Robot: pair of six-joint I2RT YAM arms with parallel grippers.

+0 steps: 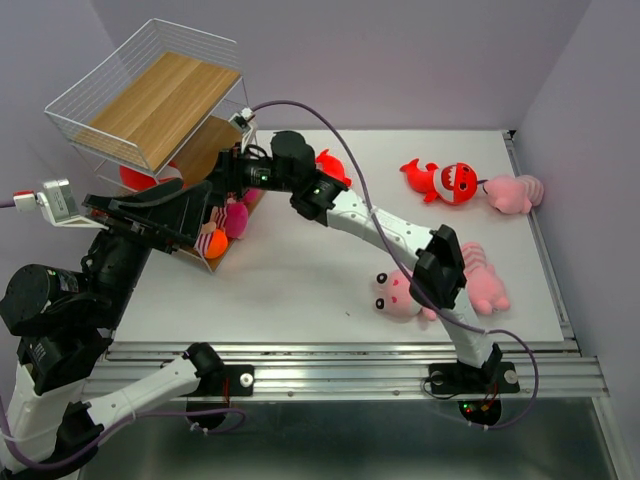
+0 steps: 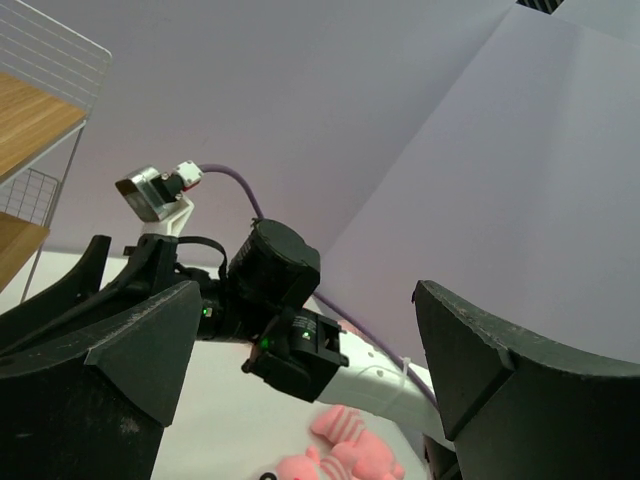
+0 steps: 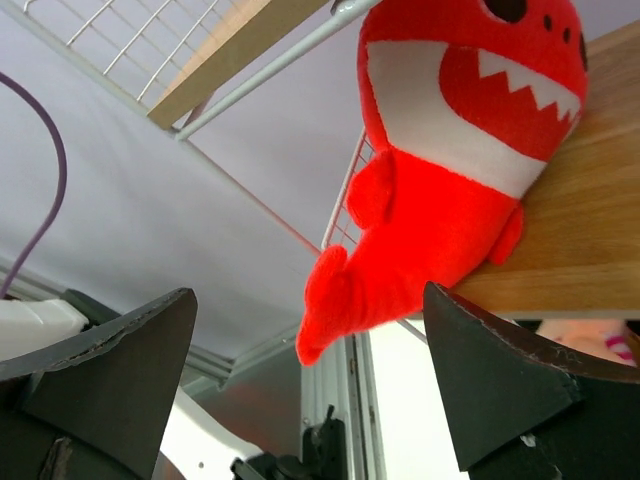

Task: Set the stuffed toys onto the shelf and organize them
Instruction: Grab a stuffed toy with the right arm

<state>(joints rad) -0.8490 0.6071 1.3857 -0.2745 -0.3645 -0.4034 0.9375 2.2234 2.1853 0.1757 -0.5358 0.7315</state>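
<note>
The shelf point(image 1: 150, 95) of white wire and wooden boards stands at the table's back left. In the right wrist view a red toothy fish toy point(image 3: 450, 150) lies on a wooden board point(image 3: 580, 250), its tail hanging over the edge. My right gripper point(image 3: 310, 370) is open just below it and touches nothing. In the top view that gripper point(image 1: 222, 175) reaches into the shelf's front. My left gripper point(image 2: 300, 370) is open and empty, raised beside the shelf point(image 1: 175, 212). Another red fish point(image 1: 450, 182) and pink striped toys point(image 1: 512, 193) point(image 1: 485, 280) point(image 1: 400, 297) lie on the table.
Pink and orange toys point(image 1: 225, 222) sit in the shelf's lowest tier. A red toy point(image 1: 333, 165) shows behind the right arm's forearm. The right arm stretches diagonally across the table's middle. A purple wall stands close on the right.
</note>
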